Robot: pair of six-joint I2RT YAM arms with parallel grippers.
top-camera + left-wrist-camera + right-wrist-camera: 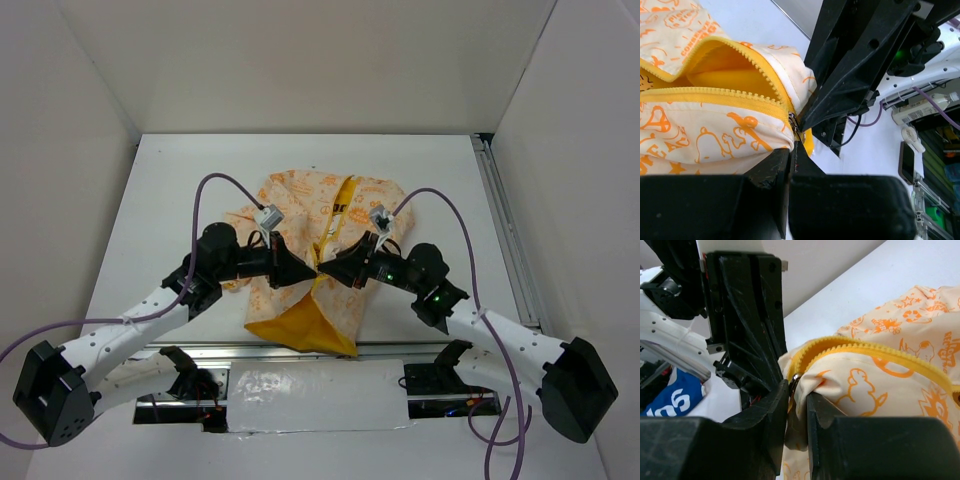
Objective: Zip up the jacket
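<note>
Right gripper [796, 399] is closing on the jacket fabric beside the zipper pull [793, 383]. Left gripper [792, 156] is clamped on the jacket [305, 210] hem, right beside the pull. Above the pull the zipper gapes open, showing yellow lining. The jacket lies mid-table [160, 200].

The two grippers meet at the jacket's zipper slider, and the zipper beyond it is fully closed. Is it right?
No. The left wrist view shows the zipper teeth of the jacket parting beyond the slider, yellow lining between them: open. The left gripper and right gripper do meet there.
</note>
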